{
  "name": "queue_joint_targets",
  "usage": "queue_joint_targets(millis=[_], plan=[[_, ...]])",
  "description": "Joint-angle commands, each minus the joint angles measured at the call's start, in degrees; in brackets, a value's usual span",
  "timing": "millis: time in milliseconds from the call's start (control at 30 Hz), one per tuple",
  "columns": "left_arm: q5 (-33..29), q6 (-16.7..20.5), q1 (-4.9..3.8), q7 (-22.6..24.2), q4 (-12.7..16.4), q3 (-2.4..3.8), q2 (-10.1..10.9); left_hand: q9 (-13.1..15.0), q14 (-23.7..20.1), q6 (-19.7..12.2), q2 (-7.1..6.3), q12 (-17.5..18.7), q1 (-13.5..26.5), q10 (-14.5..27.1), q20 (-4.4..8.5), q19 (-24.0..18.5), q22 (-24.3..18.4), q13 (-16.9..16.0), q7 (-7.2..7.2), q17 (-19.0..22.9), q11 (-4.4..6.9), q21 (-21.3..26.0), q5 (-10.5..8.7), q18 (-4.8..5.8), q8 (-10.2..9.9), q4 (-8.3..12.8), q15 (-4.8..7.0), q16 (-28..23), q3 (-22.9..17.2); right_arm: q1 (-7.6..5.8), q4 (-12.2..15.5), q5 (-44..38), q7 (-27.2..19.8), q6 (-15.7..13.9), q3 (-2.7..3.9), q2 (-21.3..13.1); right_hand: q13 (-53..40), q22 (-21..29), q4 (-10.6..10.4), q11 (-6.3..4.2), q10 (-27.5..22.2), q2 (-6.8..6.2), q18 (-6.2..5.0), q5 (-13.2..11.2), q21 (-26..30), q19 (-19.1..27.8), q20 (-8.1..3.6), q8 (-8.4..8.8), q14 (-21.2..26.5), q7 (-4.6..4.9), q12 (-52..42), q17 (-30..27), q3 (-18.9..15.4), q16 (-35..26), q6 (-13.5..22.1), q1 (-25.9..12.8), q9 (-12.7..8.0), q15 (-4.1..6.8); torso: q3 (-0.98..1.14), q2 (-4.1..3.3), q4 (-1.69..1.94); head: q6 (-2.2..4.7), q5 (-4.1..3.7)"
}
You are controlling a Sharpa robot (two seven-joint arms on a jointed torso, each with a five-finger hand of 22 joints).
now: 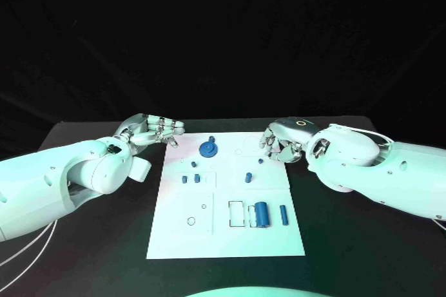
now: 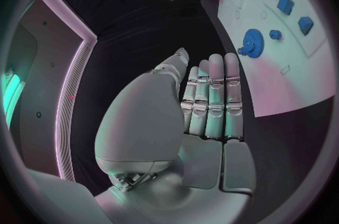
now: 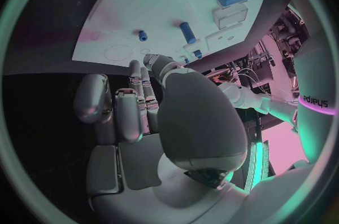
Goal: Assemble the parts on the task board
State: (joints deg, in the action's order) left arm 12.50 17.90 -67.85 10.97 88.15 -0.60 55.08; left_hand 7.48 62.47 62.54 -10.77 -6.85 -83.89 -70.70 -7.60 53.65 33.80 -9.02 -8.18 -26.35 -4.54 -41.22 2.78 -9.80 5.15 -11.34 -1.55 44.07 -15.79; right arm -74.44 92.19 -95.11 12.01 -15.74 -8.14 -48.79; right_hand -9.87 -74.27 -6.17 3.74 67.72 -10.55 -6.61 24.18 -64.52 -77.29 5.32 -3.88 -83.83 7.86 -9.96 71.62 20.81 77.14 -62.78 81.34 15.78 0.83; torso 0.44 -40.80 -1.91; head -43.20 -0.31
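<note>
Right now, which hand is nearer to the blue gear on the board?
Left. The left hand sits just off the board's far left corner, close beside the blue gear. The right hand is over the board's far right edge, slightly farther away.

A black table (image 1: 93, 245) carries the white task board (image 1: 227, 239), lying flat at its middle
</note>
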Motion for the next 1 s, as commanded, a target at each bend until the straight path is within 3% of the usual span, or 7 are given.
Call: queue_joint_targets(millis=[33, 300, 467, 600, 1000], plan=[[-6.01, 0.74, 0.00, 3.90, 0.74, 0.01, 0.19, -0.08, 0.09, -0.01, 0.71, -0.29, -0.11, 0.02, -0.20, 0.25, -0.23, -0.10, -0.41, 0.12, -0.45, 0.43, -0.02, -0.69, -0.31, 0.03, -0.12, -0.38, 0.54, 0.26, -0.30, -7.59, 4.13, 2.58, -0.06, 0.74, 0.33, -0.09, -0.08, 0.47, -0.12, -0.89, 1.08, 0.21, -0.13, -0.28, 0.06, 0.30, -2.51, 0.43, 0.71, -0.11, 0.48, 0.24, 0.51, -0.34, -0.28, -0.37, -0.01, -0.11, 0.09, -0.10, -0.09], [-7.54, 0.64, 0.01, 4.57, 1.82, 0.01, 0.87, -0.26, 0.08, -0.41, 1.18, 0.00, -0.87, 0.82, -0.27, 0.79, -1.00, -0.10, -0.90, 0.51, -0.84, 1.48, -0.02, -0.67, -0.68, 0.58, -0.38, -1.07, 0.84, 1.31, -0.91, -8.53, 4.51, 4.22, -0.12, 1.92, 0.94, -0.18, 0.09, 0.84, -1.07, -1.77, 1.06, -0.63, 0.01, -0.15, 0.31, 0.19, -2.49, 0.55, 1.90, 0.04, 1.03, 0.38, 0.99, -0.63, -0.61, -0.66, -0.07, -0.22, 0.04, -0.40, -0.15], [-8.71, 0.91, 0.00, 5.21, 2.30, 0.01, 1.14, -0.50, -2.30, -1.33, 1.29, 0.85, -1.03, 3.68, -0.94, -0.18, -2.18, 0.21, -1.59, 1.23, -1.88, 3.54, -0.01, -0.37, -1.04, 0.96, -1.43, -2.56, 1.66, 1.78, -1.94, -8.69, 4.49, 4.91, -0.13, 3.04, 1.18, -0.08, 0.16, 0.79, -1.32, -1.87, 0.97, -0.15, 0.31, 0.04, 0.31, 0.19, -2.51, 0.44, 2.26, 0.17, 1.40, 0.48, 1.13, -0.67, -0.73, -0.70, -0.07, -0.22, 0.02, -0.50, 0.07], [-9.31, 0.63, 0.00, 5.56, 2.77, 0.01, 1.31, -0.52, -2.74, -1.41, 1.53, 0.73, -1.14, 4.09, -1.16, -0.37, -2.57, 0.18, -1.67, 1.42, -1.99, 4.19, 0.00, -0.40, -0.97, 1.14, -1.60, -2.81, 1.90, 2.05, -2.67, -8.78, 4.62, 5.52, -0.14, 3.65, 1.29, -0.12, 0.12, 0.80, -1.48, -1.89, 0.96, -0.01, 0.32, 0.06, 0.30, 0.13, -2.55, 0.39, 2.45, 0.30, 1.53, 0.60, 1.10, -0.81, -0.77, -0.72, -0.06, -0.19, 0.11, -0.67, -0.06], [-9.63, 0.29, -0.01, 5.60, 3.51, 0.02, 1.54, -0.57, -2.87, -1.64, 1.88, 0.50, -1.46, 4.37, -1.30, -0.27, -2.89, 0.12, -1.86, 1.56, -2.09, 4.67, 0.00, -0.49, -0.97, 1.43, -1.65, -2.88, 2.03, 2.65, -3.95, -9.04, 3.86, 4.08, -0.14, 5.00, 1.47, -0.37, 0.07, 0.91, -1.37, -1.72, 1.03, 0.35, 0.05, -0.06, 0.37, -0.04, -2.54, 0.50, 2.64, 0.27, 1.93, 0.61, 0.84, -0.97, -0.79, -0.82, 0.02, -0.16, 0.11, -0.97, 0.13]])
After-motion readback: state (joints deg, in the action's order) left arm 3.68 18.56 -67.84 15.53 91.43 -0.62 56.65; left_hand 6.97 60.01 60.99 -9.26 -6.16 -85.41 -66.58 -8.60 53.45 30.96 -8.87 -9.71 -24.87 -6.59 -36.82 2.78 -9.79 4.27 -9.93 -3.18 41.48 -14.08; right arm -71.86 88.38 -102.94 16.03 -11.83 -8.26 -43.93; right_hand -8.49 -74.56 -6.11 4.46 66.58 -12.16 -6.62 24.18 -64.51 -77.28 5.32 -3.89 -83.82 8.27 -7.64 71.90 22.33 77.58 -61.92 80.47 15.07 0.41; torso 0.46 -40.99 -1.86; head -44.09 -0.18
